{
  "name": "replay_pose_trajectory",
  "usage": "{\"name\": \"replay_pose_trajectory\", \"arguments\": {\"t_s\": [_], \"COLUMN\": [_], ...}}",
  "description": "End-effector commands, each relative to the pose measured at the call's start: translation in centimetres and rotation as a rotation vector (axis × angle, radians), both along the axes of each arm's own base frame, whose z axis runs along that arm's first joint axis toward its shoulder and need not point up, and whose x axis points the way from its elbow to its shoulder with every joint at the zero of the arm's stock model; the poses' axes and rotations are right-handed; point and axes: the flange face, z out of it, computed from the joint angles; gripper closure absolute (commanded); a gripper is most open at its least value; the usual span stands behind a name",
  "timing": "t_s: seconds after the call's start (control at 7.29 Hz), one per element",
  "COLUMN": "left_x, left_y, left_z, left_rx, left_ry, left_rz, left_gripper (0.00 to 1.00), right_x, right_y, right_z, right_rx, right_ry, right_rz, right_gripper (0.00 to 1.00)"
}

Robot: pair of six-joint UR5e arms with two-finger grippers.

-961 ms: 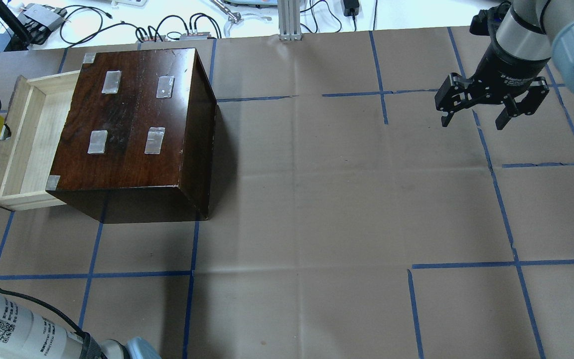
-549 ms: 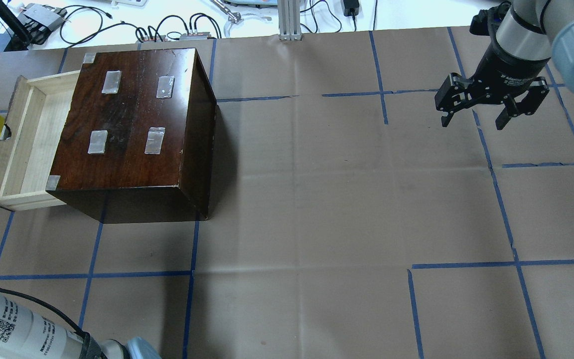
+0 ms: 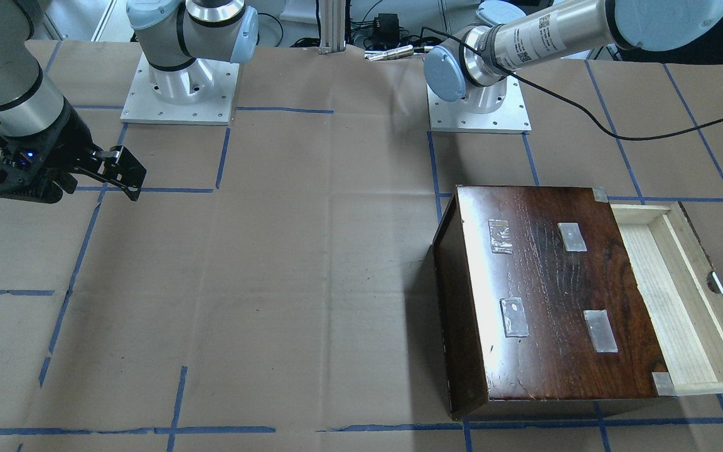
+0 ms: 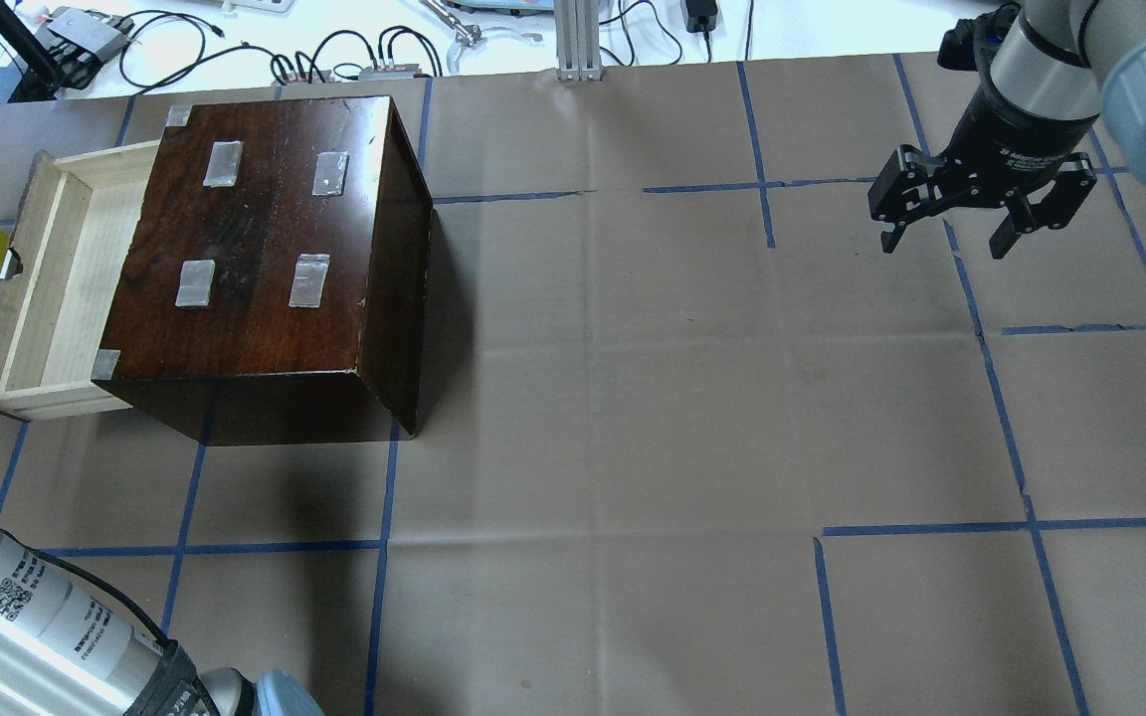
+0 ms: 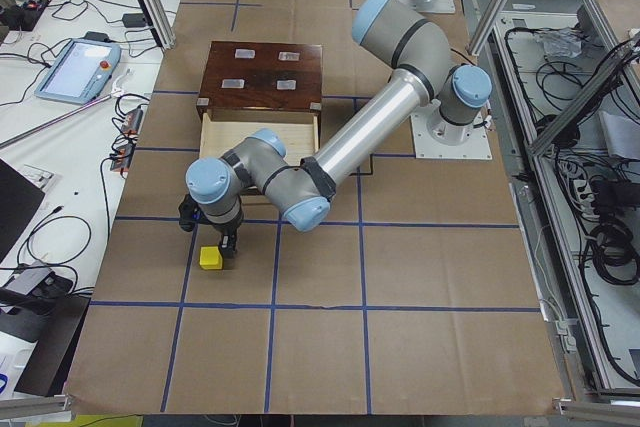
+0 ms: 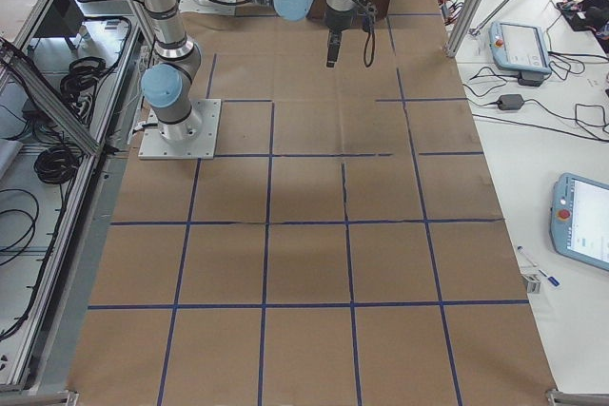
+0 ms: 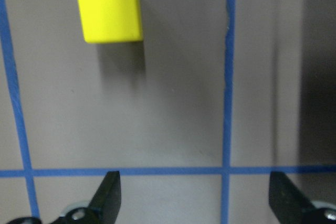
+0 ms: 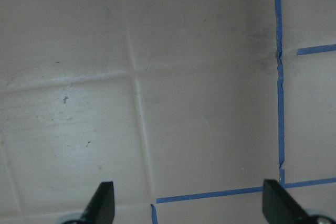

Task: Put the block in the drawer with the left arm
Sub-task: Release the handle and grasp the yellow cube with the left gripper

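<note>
The left arm's black fingers have slid back from the small bright yellow cube. A moment ago, in the view from above, they sat right by the cube. Now only a tiny bit of them shows at the edge of that view. The cube has not moved at all. So I think it has not been picked up yet, and the grab is still to come.

The left fingers are spread wide with nothing in them. In the wrist view the cube sits on the brown paper table, ahead of the fingers. It is in line with the finger on the picture's left side, not with the gap between them. The fingers likely need to go forward and a bit sideways so the cube ends up in the middle.

The cube is outside the shallow pale wood drawer, out past its dark front board. The drawer is pulled open from the shiny dark-brown wooden box.

The right arm's black fingers hang far off, also spread wide and holding nothing.
</note>
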Motion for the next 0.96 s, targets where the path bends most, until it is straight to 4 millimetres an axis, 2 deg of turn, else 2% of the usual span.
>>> {"name": "replay_pose_trajectory", "arguments": {"t_s": [0.0, 0.27, 0.41, 0.82], "left_x": [1.8, 2.0, 1.2, 1.8], "left_y": [-2.6, -3.5, -4.2, -5.1], "left_z": [-1.8, -3.6, -4.3, -7.7], "left_rx": [-0.039, -0.041, -0.037, -0.022], "left_ry": [-0.033, -0.017, -0.010, -0.005], "left_rz": [0.050, 0.040, 0.026, 0.024], "left_gripper": [0.05, 0.02, 0.02, 0.02], "right_x": [0.0, 0.0, 0.0, 0.0], "right_y": [0.0, 0.0, 0.0, 0.0], "right_z": [0.0, 0.0, 0.0, -0.1], "right_rx": [0.000, 0.000, 0.000, 0.002], "right_ry": [0.000, 0.000, 0.000, 0.000], "right_rz": [0.000, 0.000, 0.000, 0.000], "right_gripper": [0.00, 0.00, 0.00, 0.00]}}
